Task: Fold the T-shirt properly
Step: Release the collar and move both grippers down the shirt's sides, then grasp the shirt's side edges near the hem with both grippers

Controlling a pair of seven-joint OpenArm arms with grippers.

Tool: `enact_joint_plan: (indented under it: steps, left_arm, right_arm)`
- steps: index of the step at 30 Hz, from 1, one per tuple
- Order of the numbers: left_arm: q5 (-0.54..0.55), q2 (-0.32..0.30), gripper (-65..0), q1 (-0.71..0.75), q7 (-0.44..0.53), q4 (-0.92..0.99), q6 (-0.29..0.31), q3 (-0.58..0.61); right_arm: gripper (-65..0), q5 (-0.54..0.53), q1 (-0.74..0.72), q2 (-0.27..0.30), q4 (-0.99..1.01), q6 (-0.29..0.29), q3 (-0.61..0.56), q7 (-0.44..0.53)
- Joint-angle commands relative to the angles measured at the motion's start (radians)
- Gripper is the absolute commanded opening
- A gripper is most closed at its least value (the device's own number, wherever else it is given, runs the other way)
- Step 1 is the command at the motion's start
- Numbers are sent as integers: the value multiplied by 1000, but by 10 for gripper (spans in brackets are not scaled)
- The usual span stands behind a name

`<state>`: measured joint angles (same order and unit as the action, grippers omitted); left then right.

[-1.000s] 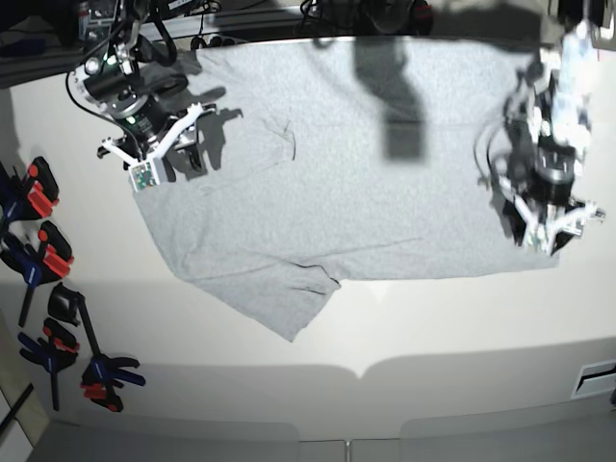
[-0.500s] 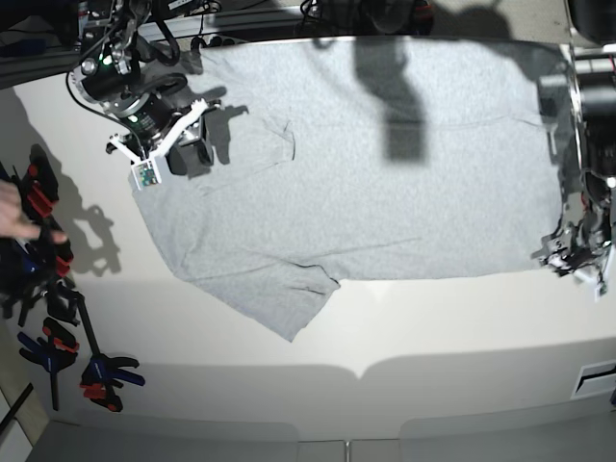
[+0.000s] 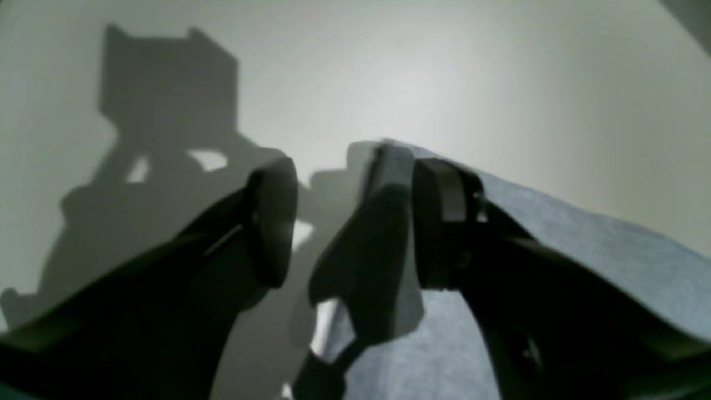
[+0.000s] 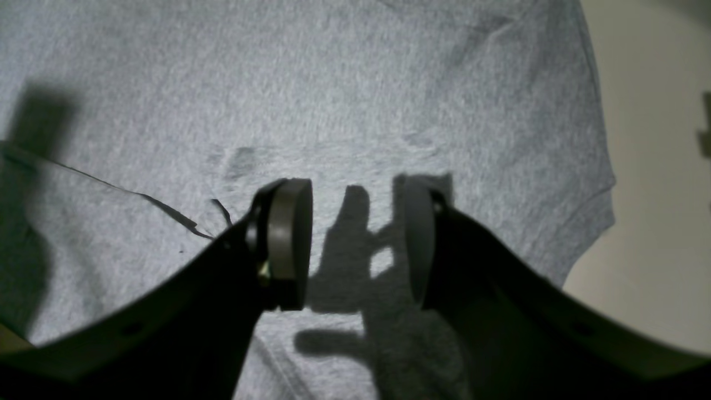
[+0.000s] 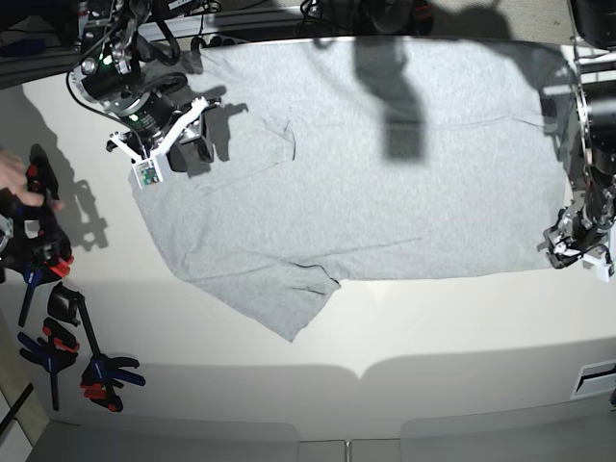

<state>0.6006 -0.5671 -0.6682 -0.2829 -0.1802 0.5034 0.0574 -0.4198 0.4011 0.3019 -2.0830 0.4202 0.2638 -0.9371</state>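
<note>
The light grey T-shirt [image 5: 366,183] lies spread flat on the white table, plain side up, one sleeve pointing to the front [image 5: 294,308]. My left gripper [image 5: 577,246] is low at the shirt's front right corner. In the left wrist view it [image 3: 355,222] is open, and the shirt corner [image 3: 383,233] lies on the table between the jaws. My right gripper [image 5: 159,144] hovers over the shirt's left end. In the right wrist view it [image 4: 355,244] is open and empty above the fabric [image 4: 355,100], with a sleeve hem [image 4: 589,205] to its right.
Several black, red and blue clamps [image 5: 53,298] lie at the table's left edge, and a person's hand [image 5: 17,183] reaches in there. Cables and gear [image 5: 241,19] line the back edge. Bare white table [image 5: 433,327] runs along the front.
My left gripper has moved from over the shirt's right edge out to its front right corner and now has the corner between its jaws. A hand has appeared by the clamps.
</note>
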Motion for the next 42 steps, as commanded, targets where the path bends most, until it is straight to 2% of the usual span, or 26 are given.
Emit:
enact_joint_plan:
  steps: [1, 3, 11, 13, 16, 17, 20, 23, 27, 34, 36, 39, 42]
  left_arm:
    - [5, 6, -338, -11, -42, -3, 46, 0]
    - [10, 16, -338, -11, -42, -3, 74, 0]
    - [6, 34, -355, -11, -41, -16, 77, 0]
    - [-5, 34, -424, -11, -36, -19, 77, 0]
    - [-5, 35, -618, -10, -10, -19, 77, 0]
    - [-5, 35, -650, -11, -4, -19, 77, 0]
    - [-5, 35, -650, -13, 0, -19, 77, 0]
    - [-5, 35, -650, -13, 0, -19, 77, 0]
    - [-5, 34, -650, -13, -7, -19, 77, 0]
    - [-4, 35, -650, -14, -7, -19, 77, 0]
    - [-5, 35, -650, -13, -8, -19, 77, 0]
    - [-5, 35, -650, -13, -8, -19, 77, 0]
    - [-5, 35, -650, -13, -8, -19, 77, 0]
  right_arm:
    - [-395, -11, -5, 11, -19, 3, 4, 23]
    - [-395, -11, -5, 11, -19, 3, 4, 23]
    - [-395, -11, -12, 11, -19, 3, 5, 24]
    - [-396, -10, -33, 11, -19, 2, 5, 23]
    - [-396, -11, -90, 11, -19, 0, 5, 20]
    - [-396, -11, -117, 11, -18, -3, 4, 20]
    - [-396, -6, -218, 11, -11, -10, 4, 24]
    - [-396, 5, -336, 11, 69, -10, 4, 74]
    - [-396, 80, -528, 11, 349, -11, 4, 84]
    - [-396, 197, -981, 14, 1070, 14, 4, 32]
    - [-396, 234, -1113, 14, 1282, 20, 4, 63]
    - [-396, 349, -1283, 13, 1585, 30, 4, 138]
    - [-396, 448, -1379, 13, 1799, 29, 4, 200]
